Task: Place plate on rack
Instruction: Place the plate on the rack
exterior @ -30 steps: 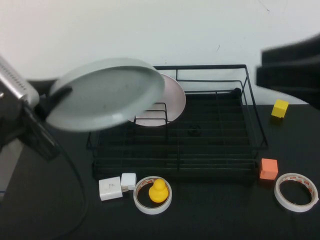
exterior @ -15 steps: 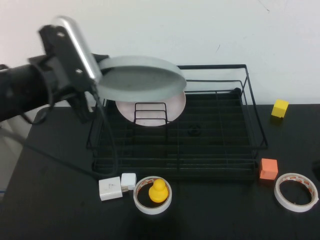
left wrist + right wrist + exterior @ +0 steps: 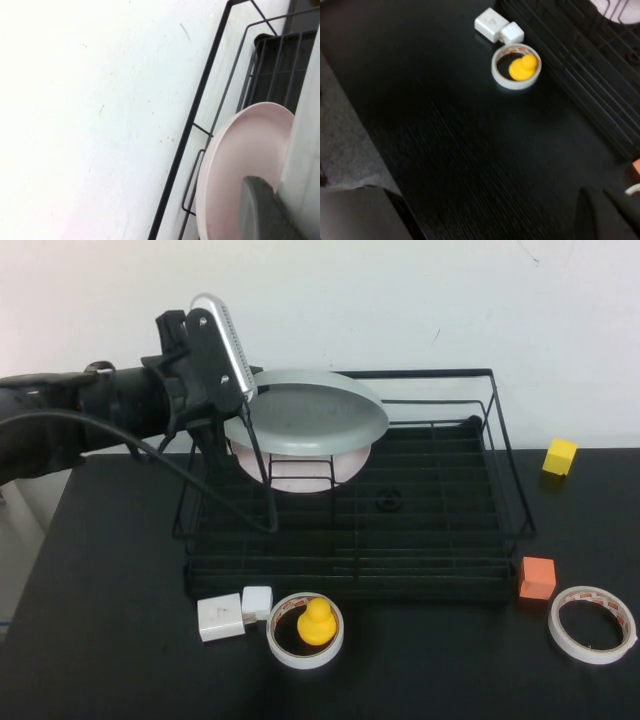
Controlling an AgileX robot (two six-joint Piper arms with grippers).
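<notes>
Two plates in view: the pale grey plate (image 3: 312,412) held almost flat above the far-left corner of the black wire rack (image 3: 420,540), clamped at its left rim by the left gripper (image 3: 240,405); one pinkish-white plate (image 3: 300,468) standing on edge in the rack beneath it. Right gripper (image 3: 607,217) hanging over the black table (image 3: 110,640), fingers shut on nothing. Two tape rolls (image 3: 306,630) (image 3: 592,624), one ringing a yellow figure (image 3: 318,621). Two cubes: orange (image 3: 537,577), yellow (image 3: 559,456). Two white chargers (image 3: 234,614).
</notes>
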